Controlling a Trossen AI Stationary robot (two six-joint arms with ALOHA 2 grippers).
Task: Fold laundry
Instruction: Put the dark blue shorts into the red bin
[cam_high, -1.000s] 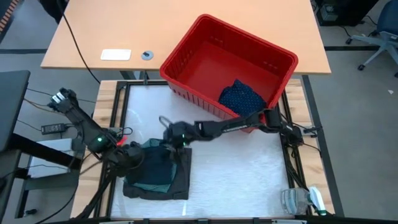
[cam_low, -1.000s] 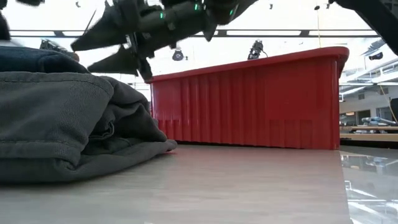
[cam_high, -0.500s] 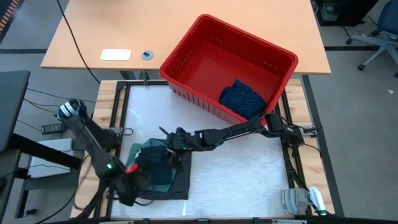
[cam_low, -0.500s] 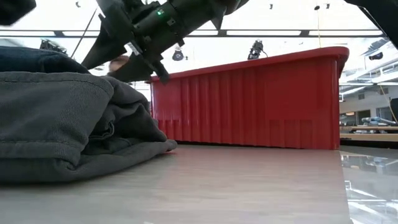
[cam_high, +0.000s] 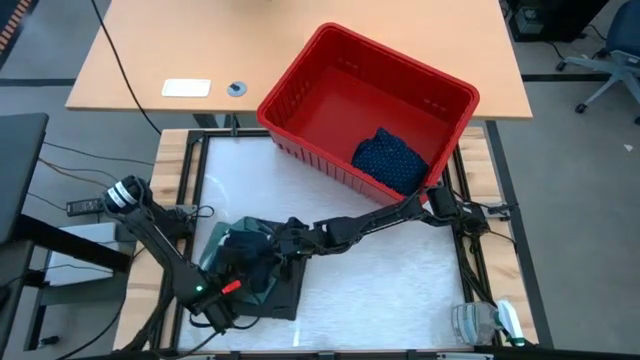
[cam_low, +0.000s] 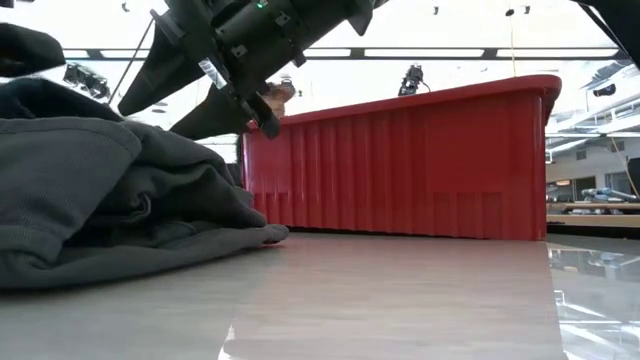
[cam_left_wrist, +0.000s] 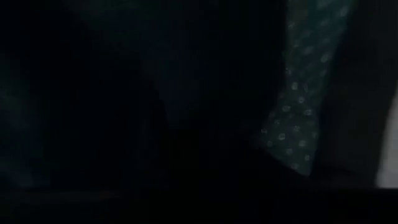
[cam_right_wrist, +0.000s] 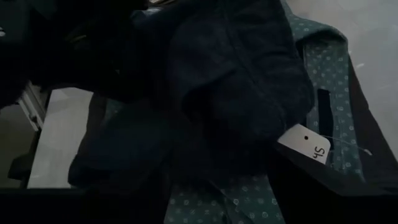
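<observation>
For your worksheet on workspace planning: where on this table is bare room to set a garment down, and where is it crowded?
Bare: the white table between the clothes pile and the right edge, below the red basket. Crowded: the pile's corner, where both claws work.

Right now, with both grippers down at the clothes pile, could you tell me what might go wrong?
1. The left gripper and right gripper work close together over the same pile; they could collide or tug against each other.
2. The charcoal grey piece and teal-green dotted shirt lie stacked, so a grasp may catch both layers.
3. The shirt's white tag on its string could snag a finger.
</observation>
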